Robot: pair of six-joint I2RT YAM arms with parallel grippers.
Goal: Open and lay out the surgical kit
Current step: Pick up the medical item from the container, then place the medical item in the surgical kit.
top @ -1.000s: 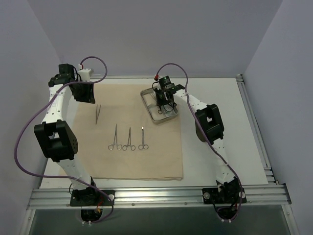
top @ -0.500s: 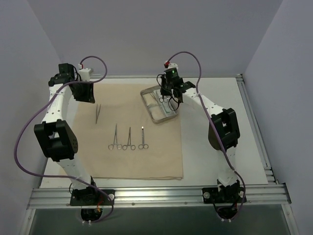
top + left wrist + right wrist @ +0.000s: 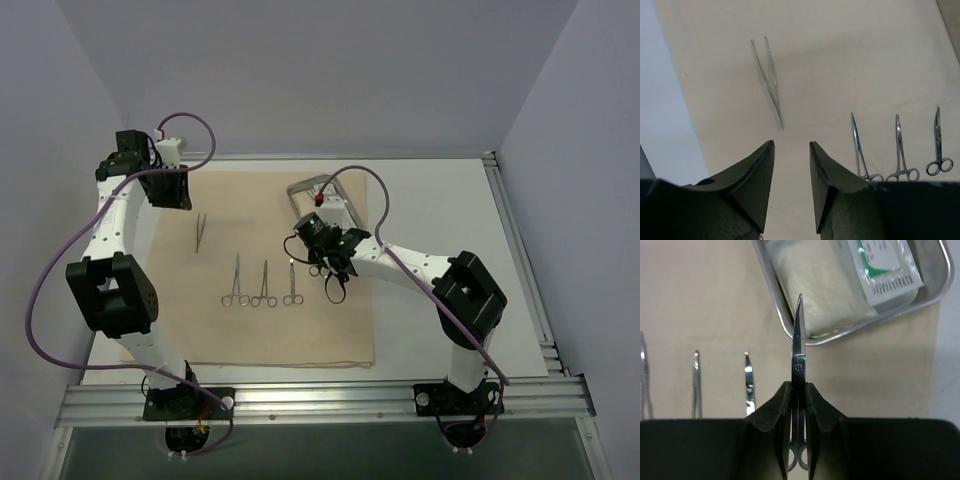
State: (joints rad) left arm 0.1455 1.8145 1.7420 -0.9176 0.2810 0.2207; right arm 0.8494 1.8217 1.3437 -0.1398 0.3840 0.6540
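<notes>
The beige cloth wrap (image 3: pixel 250 330) lies spread flat on the table. At its 1 o'clock corner sits the small steel tray (image 3: pixel 772 285), which holds a white gauze pad (image 3: pixel 815 285) and a clear packet (image 3: pixel 885 265) with green and black print. The packet lies toward the tray's 3 o'clock end, partly over the pad.

Thin tweezers (image 3: pixel 769 82) lie alone at about 10 o'clock on the cloth. At its centre two forceps (image 3: pixel 236 282) (image 3: pixel 264 285) and a shorter ring-handled instrument (image 3: pixel 292 283) lie in a row, tips toward 12 o'clock.

The right gripper (image 3: pixel 798 390) is pressed together on the scissors (image 3: pixel 798 347) near their pivot. Their closed blades point toward 12 o'clock, and they are above the cloth just at 3 o'clock of the row.

The left gripper (image 3: pixel 791 155) hangs over the cloth's 11 o'clock corner, fingers spread, pinching nothing.
</notes>
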